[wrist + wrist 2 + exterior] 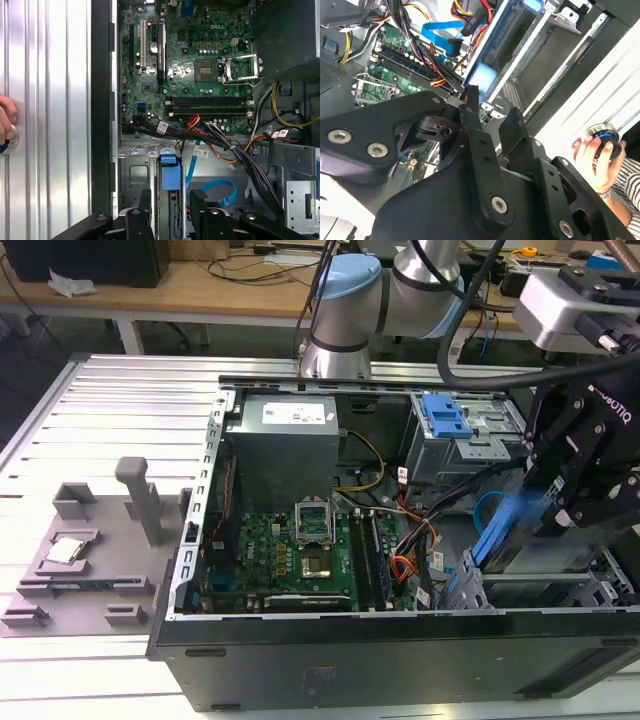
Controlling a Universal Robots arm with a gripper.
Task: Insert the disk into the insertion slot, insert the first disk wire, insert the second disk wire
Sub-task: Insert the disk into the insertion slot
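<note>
The gripper (171,200) hangs over the slot (590,590), the grey perforated cage in the case (400,660) corner at the exterior view's right. Its fingers (146,206) are part open and have let go of the disk (512,528). The disk stands on edge, tilted, with its bright blue carrier running along the rim. Its lower end is at the cage's top, near a looped blue cable (220,192). I cannot tell whether it has entered.
</note>
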